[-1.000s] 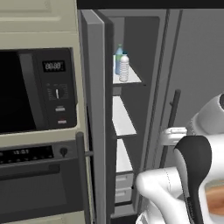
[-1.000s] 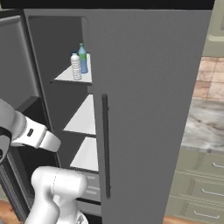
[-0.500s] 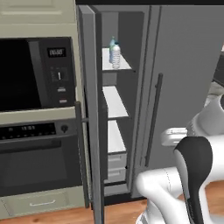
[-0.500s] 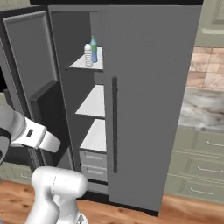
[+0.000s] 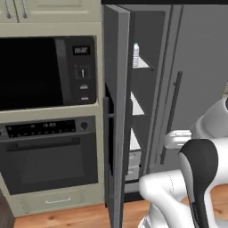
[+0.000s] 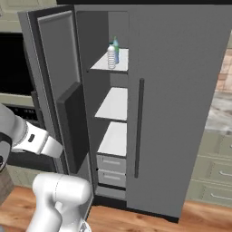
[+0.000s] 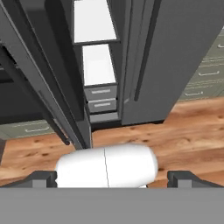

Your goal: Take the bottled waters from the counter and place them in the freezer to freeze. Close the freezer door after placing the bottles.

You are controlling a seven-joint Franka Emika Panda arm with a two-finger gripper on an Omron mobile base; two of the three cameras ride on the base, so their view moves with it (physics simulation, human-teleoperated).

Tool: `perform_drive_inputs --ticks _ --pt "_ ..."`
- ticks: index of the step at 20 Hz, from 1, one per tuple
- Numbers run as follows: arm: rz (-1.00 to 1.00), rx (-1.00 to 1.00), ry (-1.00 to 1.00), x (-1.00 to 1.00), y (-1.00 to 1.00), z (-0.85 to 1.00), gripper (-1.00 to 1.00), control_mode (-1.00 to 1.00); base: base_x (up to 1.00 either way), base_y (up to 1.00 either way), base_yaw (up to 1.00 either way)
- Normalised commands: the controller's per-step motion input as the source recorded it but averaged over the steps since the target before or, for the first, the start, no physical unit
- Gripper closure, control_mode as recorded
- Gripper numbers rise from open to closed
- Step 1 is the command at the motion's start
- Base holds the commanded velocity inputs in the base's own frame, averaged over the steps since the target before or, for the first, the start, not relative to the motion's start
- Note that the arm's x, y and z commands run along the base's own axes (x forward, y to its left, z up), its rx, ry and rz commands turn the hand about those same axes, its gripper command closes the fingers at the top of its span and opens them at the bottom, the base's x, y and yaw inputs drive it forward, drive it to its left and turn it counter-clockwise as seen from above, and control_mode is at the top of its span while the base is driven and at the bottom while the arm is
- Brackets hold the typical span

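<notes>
The two bottled waters stand together on the top white shelf of the freezer [image 6: 113, 104]: the clear ribbed one [image 6: 111, 57] in front, the blue-tinted one with the green cap [image 6: 116, 47] just behind it. From the left base view one bottle [image 5: 136, 53] peeks past the door's edge. The freezer door [image 6: 59, 95] stands wide open to the left and shows edge-on [image 5: 118, 116] from the other side. My gripper [image 7: 112, 178] is open and holds nothing. It hangs high over the wooden floor, well back from the freezer's drawers [image 7: 101, 99]. A strip of the counter [image 6: 221, 108] lies at the far right.
The black built-in oven [image 5: 49, 151] and microwave [image 5: 44, 73] stand left of the open door. The wide grey fridge door [image 6: 181, 99] is shut, with its dark bar handle [image 6: 138, 127]. Olive-green drawers [image 6: 216, 174] sit under the counter. Wooden floor [image 7: 175, 131] spreads before the refrigerator.
The whole picture has shifted in both base views, so the camera has moved with the base. The bottles rest on the same shelf and the freezer door stays open.
</notes>
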Motion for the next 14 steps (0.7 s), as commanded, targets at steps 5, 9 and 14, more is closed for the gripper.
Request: perform_drive_inputs --ticks 5,9,14 --pt "0.00 0.00 0.00 0.00 0.00 0.00 -1.00 1.00 -0.01 0.55 -0.02" --pt "0.00 0.00 0.00 0.00 0.00 0.00 -1.00 1.00 0.00 0.17 -0.09" --pt "0.00 0.00 0.00 0.00 0.00 0.00 -1.00 1.00 0.00 0.32 -0.15"
